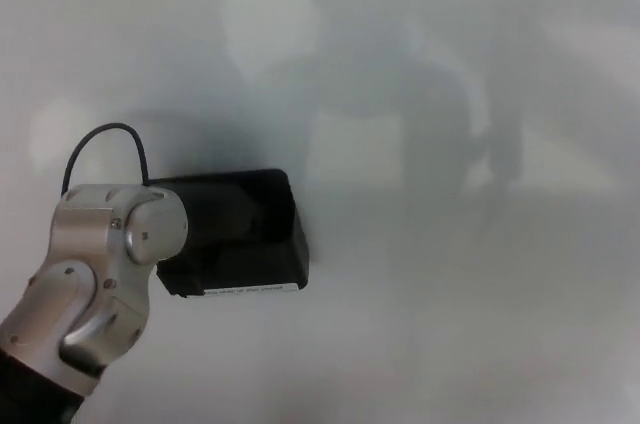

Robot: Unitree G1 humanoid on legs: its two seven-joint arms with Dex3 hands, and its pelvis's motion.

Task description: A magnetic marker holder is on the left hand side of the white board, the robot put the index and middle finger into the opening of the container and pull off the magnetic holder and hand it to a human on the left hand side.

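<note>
My left wrist [95,279] blocks the view, so I can't tell how my left hand [205,229] is set. It's black against the black marker holder [255,239], which sits just past my wrist on the whiteboard [450,294], tilted off it, likely to break the magnet. Cable loop [100,149] above wrist. Open board right; leftward exit is clear, I judge.
</note>
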